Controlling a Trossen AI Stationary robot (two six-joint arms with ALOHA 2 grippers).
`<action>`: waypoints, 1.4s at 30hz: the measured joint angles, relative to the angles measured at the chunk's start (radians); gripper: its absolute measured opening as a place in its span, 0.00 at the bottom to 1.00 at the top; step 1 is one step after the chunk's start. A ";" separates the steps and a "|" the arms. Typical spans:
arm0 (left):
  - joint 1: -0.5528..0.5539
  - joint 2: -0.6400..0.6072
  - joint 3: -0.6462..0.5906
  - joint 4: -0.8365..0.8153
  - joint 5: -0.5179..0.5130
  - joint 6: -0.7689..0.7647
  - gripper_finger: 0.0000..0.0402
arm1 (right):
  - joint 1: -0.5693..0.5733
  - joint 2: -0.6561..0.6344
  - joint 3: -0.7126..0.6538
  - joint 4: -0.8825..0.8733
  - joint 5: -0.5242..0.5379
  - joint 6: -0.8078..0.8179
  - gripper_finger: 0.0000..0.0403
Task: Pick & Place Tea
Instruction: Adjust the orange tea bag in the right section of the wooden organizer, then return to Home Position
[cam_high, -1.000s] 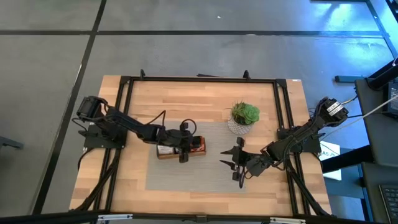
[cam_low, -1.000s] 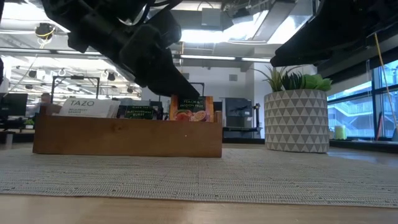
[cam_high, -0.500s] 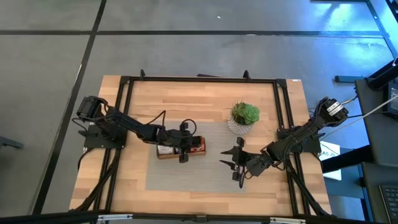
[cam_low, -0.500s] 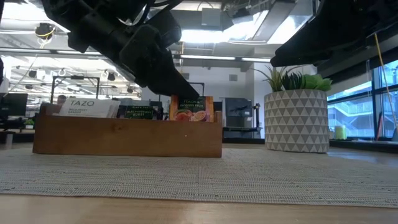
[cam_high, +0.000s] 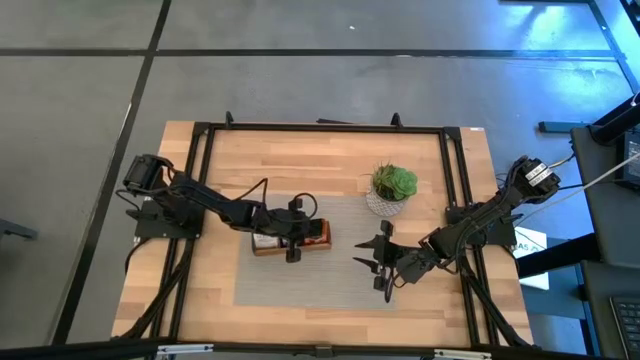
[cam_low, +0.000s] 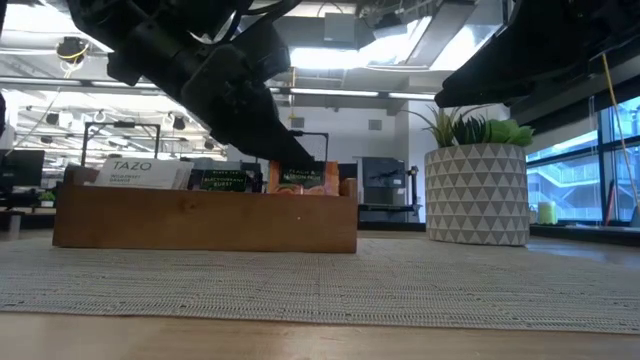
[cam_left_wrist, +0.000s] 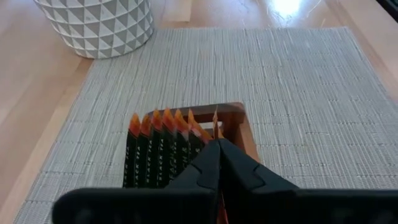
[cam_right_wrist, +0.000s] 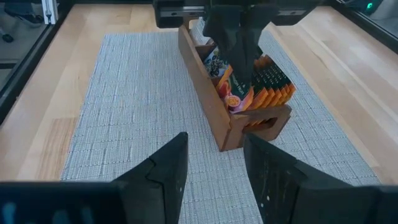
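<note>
We see a wooden table from above, with a grey woven placemat (cam_high: 310, 270) at its centre. On the mat's 9 o'clock side sits a long wooden tea tray (cam_right_wrist: 214, 115) with three compartments, its sachets standing upright in rows so each can be pinched by its top edge. The left gripper (cam_left_wrist: 217, 149) reaches down into the end compartment nearest the mat's middle, its fingers pressed together on the top of one red-orange peach tea sachet (cam_low: 300, 177), apparently ready to lift it. White-and-orange sachets (cam_low: 140, 171) and dark sachets (cam_low: 222, 178) fill the other compartments. The right gripper (cam_right_wrist: 214, 165) waits above the mat at 4 o'clock, fingers apart and empty, facing the tray. A potted plant (cam_high: 392, 188) in a patterned white pot stands at 1 o'clock.
</note>
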 joint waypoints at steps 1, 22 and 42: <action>0.000 0.000 0.000 0.000 -0.001 -0.001 0.01 | 0.000 0.000 0.000 0.000 0.000 0.000 0.39; 0.001 0.061 0.000 0.048 -0.040 -0.032 0.01 | 0.000 0.000 0.000 0.000 0.000 0.000 0.39; 0.001 -0.095 0.000 0.022 -0.048 0.052 0.27 | 0.000 0.000 0.000 0.000 0.000 0.000 0.39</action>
